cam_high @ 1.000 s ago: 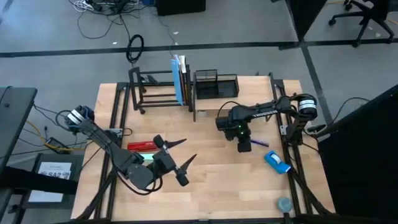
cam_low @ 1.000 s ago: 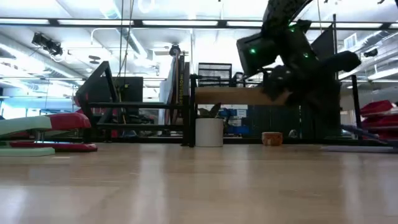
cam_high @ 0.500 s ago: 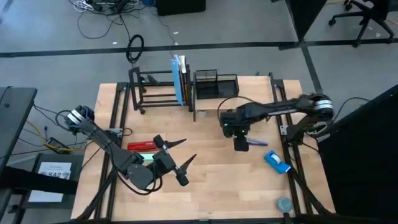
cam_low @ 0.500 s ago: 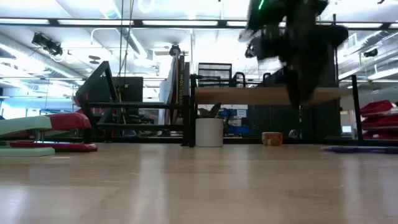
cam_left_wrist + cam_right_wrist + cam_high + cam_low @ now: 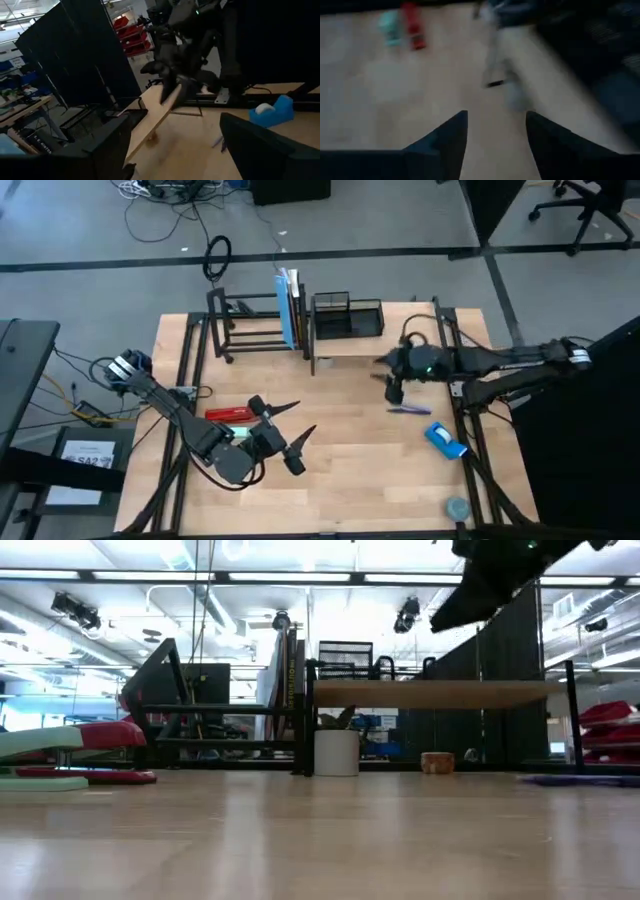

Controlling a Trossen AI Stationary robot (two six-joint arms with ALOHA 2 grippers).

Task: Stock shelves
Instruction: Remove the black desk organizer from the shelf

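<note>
**Shelves partly stocked, most items not yet shelved**

The right gripper hangs above the table beside the right end of the wood plank shelf; in the right wrist view its two dark fingers stand apart with only bare tabletop between them, so it holds nothing. The left gripper is held high over the front left part of the table, its jaws spread wide and likewise empty.

Just below the right gripper in the high view two pens lie flat on the table, apart from the fingers. Farther toward the front right are a blue tape dispenser and a small round grey item. Near the left gripper lie a red stapler and a green one, both on the tabletop.

At the back, the black tube-frame rack carries some upright blue and white books at its right end, and a black mesh organizer stands on the wood plank shelf. In the low view a white cup sits beneath the plank.

By my reading the job is at an early stage: six loose items are still to be shelved, and neither arm has one in hand. The pens look the nearest candidates for the right arm, the staplers for the left.
</note>
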